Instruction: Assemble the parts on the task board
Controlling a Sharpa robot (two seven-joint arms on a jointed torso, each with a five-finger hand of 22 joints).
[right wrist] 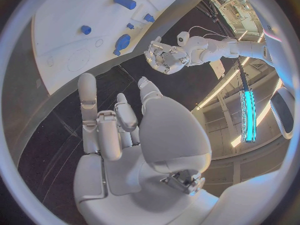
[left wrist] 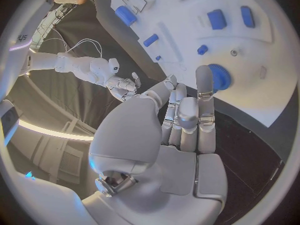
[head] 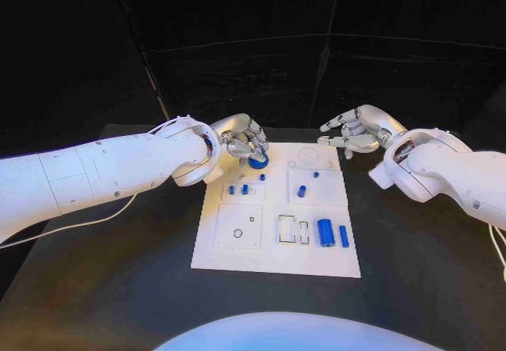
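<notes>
The white task board (head: pixel 276 252) lies mid-table with blue parts on it. My left hand (head: pixel 243 139) hovers over its far left corner, fingers curled and part open. One fingertip (left wrist: pixel 204 81) hovers over the edge of a round blue part (left wrist: pixel 221 77) that sits on the board (left wrist: pixel 187 15); nothing is gripped. The same round part (head: pixel 257 163) shows just below the fingers in the head view. My right hand (head: pixel 353 131) hangs open past the board's far right corner, over black table, with its fingers (right wrist: pixel 87 97) apart and empty.
Two blue pegs (head: pixel 314 175) (head: pixel 302 191) stand in the right middle panel. A thick blue cylinder (head: pixel 326 232) and a thin bar (head: pixel 344 235) lie near the front right. Small blue pieces (head: pixel 238 189) sit left of centre. Black table surrounds the board.
</notes>
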